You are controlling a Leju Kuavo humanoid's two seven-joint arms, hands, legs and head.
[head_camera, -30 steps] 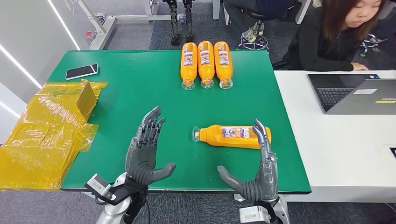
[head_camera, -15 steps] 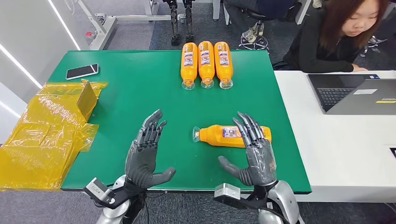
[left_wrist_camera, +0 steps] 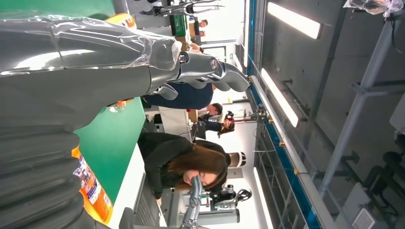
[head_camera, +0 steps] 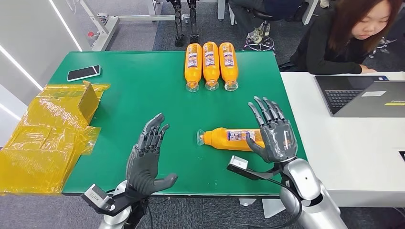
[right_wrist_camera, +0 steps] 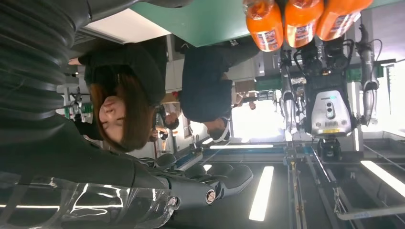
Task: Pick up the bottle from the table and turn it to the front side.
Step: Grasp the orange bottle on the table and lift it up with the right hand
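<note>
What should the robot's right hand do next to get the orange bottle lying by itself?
Probably lower and close around the orange plastic bottle lying on its side on the green table. The right hand hovers open over the bottle's base end, fingers spread, gripping nothing.

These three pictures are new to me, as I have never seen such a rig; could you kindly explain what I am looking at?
It is a humanoid robot with two silver arms, each ending in a many-fingered hand. The wide picture is the robot's own view, looking down at a green table. The other two come from cameras at its wrists and are turned, the left one on its side and the right one upside down, so the room looks tipped.

On the table lie one orange bottle on its side, three more orange bottles in a row at the far edge, a phone and yellow plastic wrapping. A person sits at a laptop on the white table alongside.

The left hand is open, holding nothing. The right hand, fingers spread, is over the lone bottle's base end without gripping it.
</note>
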